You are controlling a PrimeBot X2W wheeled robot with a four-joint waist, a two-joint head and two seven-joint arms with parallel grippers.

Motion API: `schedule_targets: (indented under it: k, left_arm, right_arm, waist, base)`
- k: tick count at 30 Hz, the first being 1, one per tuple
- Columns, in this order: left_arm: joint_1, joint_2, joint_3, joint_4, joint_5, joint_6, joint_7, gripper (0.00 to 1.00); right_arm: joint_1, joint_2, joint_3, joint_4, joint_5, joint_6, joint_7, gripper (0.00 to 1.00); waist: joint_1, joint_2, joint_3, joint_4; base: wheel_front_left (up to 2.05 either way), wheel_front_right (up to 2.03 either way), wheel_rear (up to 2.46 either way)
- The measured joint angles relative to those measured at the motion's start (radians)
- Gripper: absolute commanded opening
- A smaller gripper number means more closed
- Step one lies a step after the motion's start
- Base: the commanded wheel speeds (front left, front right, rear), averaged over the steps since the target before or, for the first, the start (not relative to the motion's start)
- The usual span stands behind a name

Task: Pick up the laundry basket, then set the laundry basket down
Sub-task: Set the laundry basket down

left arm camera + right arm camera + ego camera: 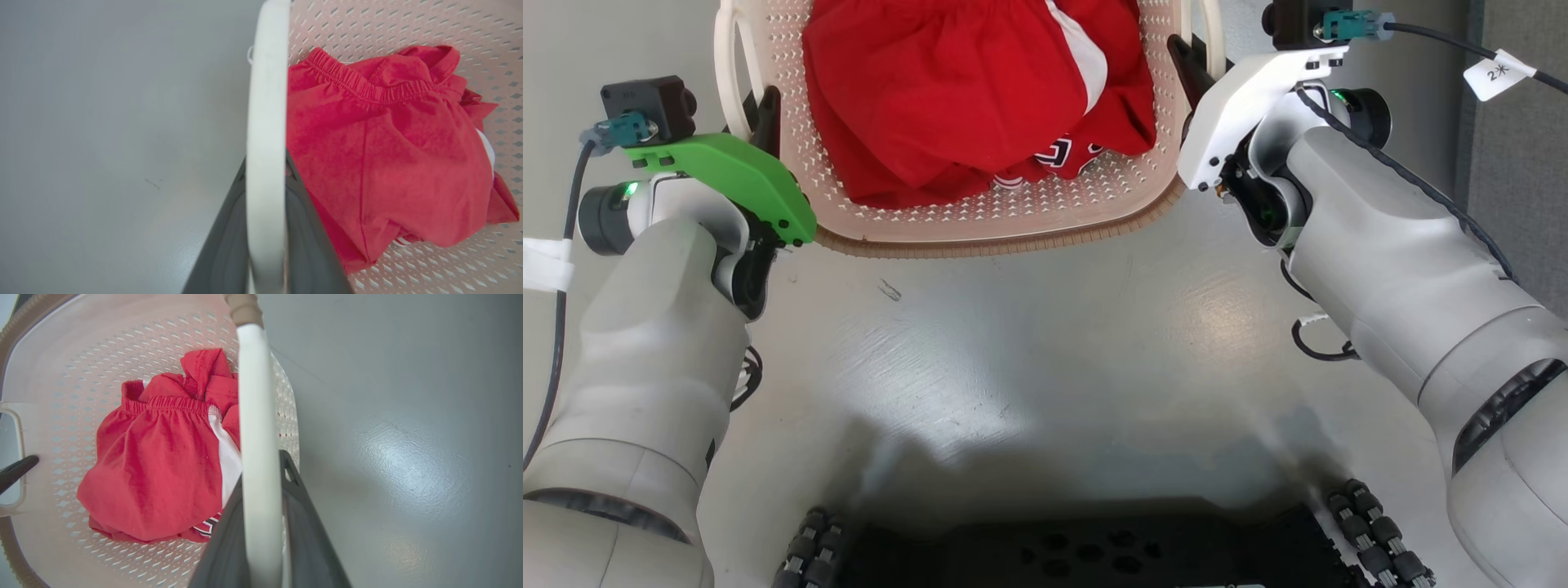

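Now both my grippers are clenched on the laundry basket (1013, 214): my left gripper (769, 112) pinches its left loop handle (267, 102) between dark fingers, and my right gripper (1188, 69) pinches the right loop handle (255, 416) likewise. The basket sits between my two arms over the grey floor (1054, 343), ahead of my wheeled base (1078, 555); whether it touches the floor I cannot tell. A crumpled red garment (947, 90) with a white stripe lies inside it.

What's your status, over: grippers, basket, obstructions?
Left gripper and right gripper each shut on laundry basket, at its side handles. Red clothes inside. No obstruction seen.
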Motion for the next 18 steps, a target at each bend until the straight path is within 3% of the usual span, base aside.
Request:
schedule_targets:
  k: [4, 5, 6, 7, 8, 18]
  left_arm:
    - [-0.008, -0.002, -0.001, 0.006, 0.000, 0.000, -0.001, 0.00]
    - [-0.009, -0.002, -0.002, 0.007, 0.000, 0.000, -0.001, 0.25]
    - [-0.010, -0.003, -0.002, 0.008, 0.000, 0.000, -0.001, 0.44]
    - [-0.010, -0.003, -0.002, 0.009, 0.000, 0.000, -0.001, 0.82]
    - [-0.011, -0.002, -0.002, 0.012, 0.000, 0.000, -0.001, 1.00]
    - [-0.014, -0.004, -0.006, 0.014, 0.000, 0.000, -0.004, 1.00]
  right_arm:
    - [0.000, 0.000, 0.004, 0.001, 0.002, 0.000, -0.004, 0.00]
    - [0.000, 0.000, 0.005, 0.001, 0.003, 0.000, -0.006, 0.17]
    - [0.000, 0.000, 0.006, 0.001, 0.003, 0.000, -0.007, 0.47]
    - [0.000, 0.000, 0.006, 0.001, 0.003, 0.000, -0.008, 1.00]
    - [0.000, 0.000, 0.007, 0.001, 0.004, 0.001, -0.011, 1.00]
    - [-0.005, 0.005, 0.011, 0.001, 0.020, -0.001, -0.021, 1.00]
  waist:
    - [0.0000, 0.0000, 0.004, 0.001]
    - [0.0000, 0.0000, 0.005, 0.001]
    - [0.0000, 0.0000, 0.005, 0.001]
    - [0.0000, 0.0000, 0.006, 0.001]
    - [0.0000, 0.0000, 0.006, 0.001]
    - [0.0000, 0.0000, 0.005, 0.002]
  base:
    - [0.00, 0.00, 0.00]
    - [0.00, 0.00, 0.00]
    - [0.00, 0.00, 0.00]
    - [0.00, 0.00, 0.00]
    - [0.00, 0.00, 0.00]
    - [0.00, 0.00, 0.00]
